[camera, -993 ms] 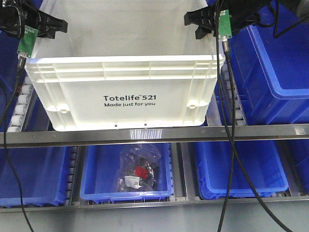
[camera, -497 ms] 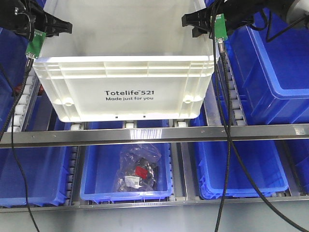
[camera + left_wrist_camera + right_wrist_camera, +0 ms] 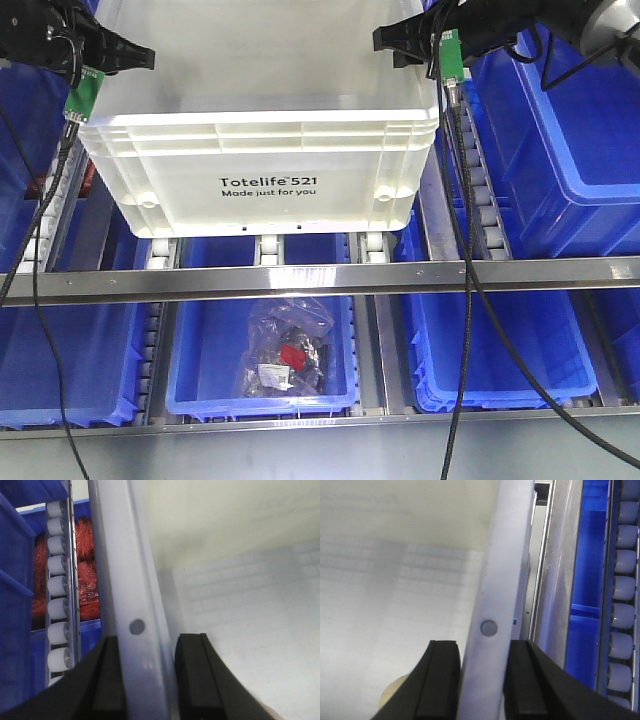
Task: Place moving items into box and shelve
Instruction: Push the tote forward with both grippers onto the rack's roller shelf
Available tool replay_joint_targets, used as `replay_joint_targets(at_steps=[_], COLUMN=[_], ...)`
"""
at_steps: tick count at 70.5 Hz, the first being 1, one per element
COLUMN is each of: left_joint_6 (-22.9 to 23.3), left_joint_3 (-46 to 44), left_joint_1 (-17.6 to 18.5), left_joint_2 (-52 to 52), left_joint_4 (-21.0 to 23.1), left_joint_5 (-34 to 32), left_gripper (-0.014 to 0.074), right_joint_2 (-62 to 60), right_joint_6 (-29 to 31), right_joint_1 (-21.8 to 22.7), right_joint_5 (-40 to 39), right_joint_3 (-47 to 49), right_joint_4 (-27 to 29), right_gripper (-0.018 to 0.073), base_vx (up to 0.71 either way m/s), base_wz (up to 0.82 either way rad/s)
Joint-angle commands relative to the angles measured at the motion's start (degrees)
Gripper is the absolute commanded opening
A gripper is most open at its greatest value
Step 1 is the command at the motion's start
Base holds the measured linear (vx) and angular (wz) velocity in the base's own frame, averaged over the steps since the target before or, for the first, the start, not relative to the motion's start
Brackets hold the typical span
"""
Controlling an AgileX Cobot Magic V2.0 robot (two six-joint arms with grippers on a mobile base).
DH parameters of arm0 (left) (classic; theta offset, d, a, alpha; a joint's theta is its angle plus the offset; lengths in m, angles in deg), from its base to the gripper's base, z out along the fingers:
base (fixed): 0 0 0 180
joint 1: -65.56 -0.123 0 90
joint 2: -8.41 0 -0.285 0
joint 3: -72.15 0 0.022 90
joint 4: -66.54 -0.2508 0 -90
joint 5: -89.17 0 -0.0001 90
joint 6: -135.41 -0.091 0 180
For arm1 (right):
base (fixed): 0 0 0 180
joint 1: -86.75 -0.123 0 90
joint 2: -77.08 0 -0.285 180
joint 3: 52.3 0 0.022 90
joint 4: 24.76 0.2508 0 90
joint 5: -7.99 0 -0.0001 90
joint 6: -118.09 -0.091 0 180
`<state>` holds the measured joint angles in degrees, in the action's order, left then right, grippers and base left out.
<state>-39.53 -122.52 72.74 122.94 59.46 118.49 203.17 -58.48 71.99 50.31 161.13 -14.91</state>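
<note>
Two claws pinch the white box [image 3: 265, 140] by its side walls: my left claw [image 3: 142, 675] and right claw [image 3: 481, 677] each straddle a rim. It rests on the shelf rollers [image 3: 265, 245]; I should push evenly, keeping it square.

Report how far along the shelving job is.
Loading cannot be confirmed; only a broad pale stretch shows inside the white Totelife crate. In hand: the left gripper and right gripper each straddle a side rim, crate sitting on the roller lane. Left: seat it and release.
</note>
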Motion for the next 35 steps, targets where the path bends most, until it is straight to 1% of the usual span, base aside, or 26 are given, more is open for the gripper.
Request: replay_joint_targets(at_steps=[1, 7, 12, 26, 29, 35], left_joint_6=[-1.22, -1.22, -1.22, -1.19, -0.92, 1.41], left_joint_3=[-1.82, -1.82, -1.82, -1.82, -1.82, -1.82], left_joint_1=[1.71, 1.71, 1.71, 1.71, 1.71, 1.71], left_joint_2=[-1.78, -1.68, -1.68, -1.68, -1.68, -1.68], left_joint_4=[1.86, 1.86, 1.86, 1.86, 1.86, 1.8], left_joint_5=[-5.71, -6.02, -6.02, -6.14, -6.14, -6.6], left_gripper=[0.0008, 0.0055, 0.0112, 0.0337, 0.0391, 0.0464], right_joint_2=[-3.1, -3.1, -3.1, -3.1, -3.1, -3.1], right_joint_6=[2.34, 2.76, 2.76, 2.76, 2.76, 2.76], right_joint_1=[-1.52, -1.52, -1.52, -1.52, -1.52, -1.52], right_joint_5=[-4.09, -4.09, -4.09, -4.16, -4.29, -4.86], right_joint_3=[2.09, 2.09, 2.09, 2.09, 2.09, 2.09], right_joint_4=[6.05, 5.98, 5.98, 5.94, 5.87, 5.81], right_gripper=[0.0037, 0.0104, 0.0191, 0.0554, 0.0618, 0.0715], base_vx=[0.0, 0.0, 0.0, 0.0, 0.0, 0.0], base_wz=[0.0, 0.0, 0.0, 0.0, 0.0, 0.0])
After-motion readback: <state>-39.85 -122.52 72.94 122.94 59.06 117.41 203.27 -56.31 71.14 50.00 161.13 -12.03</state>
